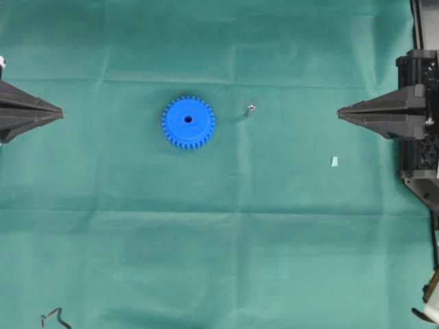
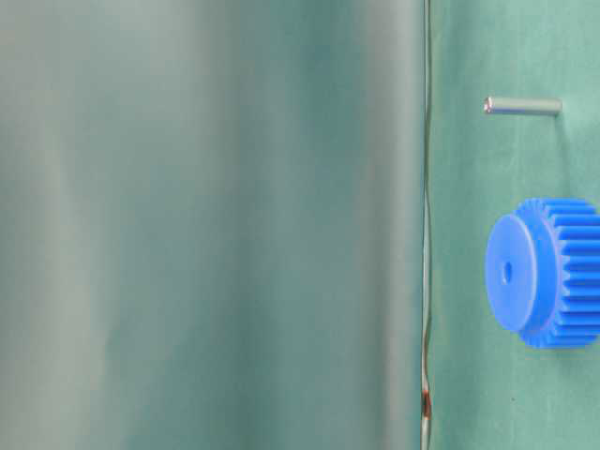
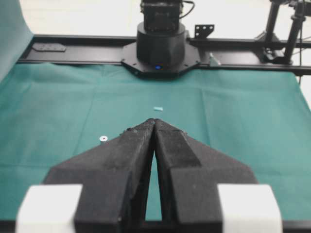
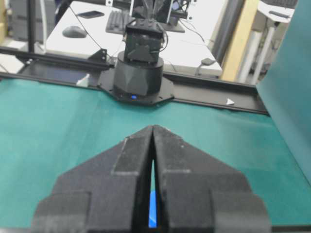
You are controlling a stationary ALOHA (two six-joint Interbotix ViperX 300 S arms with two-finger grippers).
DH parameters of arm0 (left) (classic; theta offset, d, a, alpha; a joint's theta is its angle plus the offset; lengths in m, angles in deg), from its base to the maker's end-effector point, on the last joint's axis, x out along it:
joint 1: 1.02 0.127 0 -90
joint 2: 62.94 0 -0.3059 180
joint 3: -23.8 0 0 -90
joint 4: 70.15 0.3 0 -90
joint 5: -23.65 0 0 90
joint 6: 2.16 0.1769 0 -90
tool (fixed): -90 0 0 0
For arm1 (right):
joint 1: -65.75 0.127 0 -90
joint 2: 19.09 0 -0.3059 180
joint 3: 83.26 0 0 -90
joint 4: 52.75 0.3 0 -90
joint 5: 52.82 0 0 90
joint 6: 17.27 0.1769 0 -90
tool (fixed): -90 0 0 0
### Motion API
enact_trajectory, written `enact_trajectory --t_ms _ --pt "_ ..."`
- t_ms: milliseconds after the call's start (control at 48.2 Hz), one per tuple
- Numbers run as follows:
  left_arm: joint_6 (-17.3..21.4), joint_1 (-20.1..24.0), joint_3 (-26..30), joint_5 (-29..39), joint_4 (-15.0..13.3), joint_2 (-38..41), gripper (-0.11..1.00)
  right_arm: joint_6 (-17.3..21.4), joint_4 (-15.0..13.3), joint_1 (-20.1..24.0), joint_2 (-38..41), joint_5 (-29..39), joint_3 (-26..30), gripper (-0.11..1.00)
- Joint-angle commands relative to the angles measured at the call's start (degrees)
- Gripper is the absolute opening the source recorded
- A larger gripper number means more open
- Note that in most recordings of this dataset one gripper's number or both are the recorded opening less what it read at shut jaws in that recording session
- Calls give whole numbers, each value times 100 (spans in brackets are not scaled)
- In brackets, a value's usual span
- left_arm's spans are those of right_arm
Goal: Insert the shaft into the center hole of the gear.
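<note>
The bright blue gear [image 1: 188, 122] lies flat on the green cloth, its center hole [image 1: 188, 119] facing up and empty. The small silvery shaft [image 1: 250, 108] stands on end to the right of the gear, apart from it; the table-level view shows the shaft [image 2: 522, 106] beside the gear [image 2: 544, 272]. My left gripper [image 1: 62, 113] is at the left edge, shut and empty, fingertips meeting [image 3: 154, 121]. My right gripper [image 1: 339, 113] is at the right, shut and empty [image 4: 153, 127]. A sliver of gear [image 4: 153, 213] shows through its finger gap.
A small pale blue scrap [image 1: 334, 162] lies on the cloth below my right gripper. The cloth [image 1: 219, 260] has creases across it. A dark cable end [image 1: 53, 318] pokes in at the bottom left. The arm bases stand at both side edges.
</note>
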Motion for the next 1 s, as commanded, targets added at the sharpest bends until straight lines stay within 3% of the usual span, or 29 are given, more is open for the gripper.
enact_trajectory --t_ms 0,580,705,891,933,974 --pt "-26 -53 211 185 70 70 0 -88 -26 -53 26 0 79 3" --pt "-44 -44 220 316 70 35 0 -18 70 -448 563 211 334 4" --pt "-44 -44 220 316 70 35 0 -18 141 -633 993 44 352 27" --pt "-35 -53 220 316 79 35 0 -9 255 -923 2109 -492 378 84" --pt "-35 -44 220 316 79 35 0 -9 264 -958 2382 -624 396 89" --pt "-35 -44 211 316 79 35 0 -9 299 -984 2654 -756 396 86"
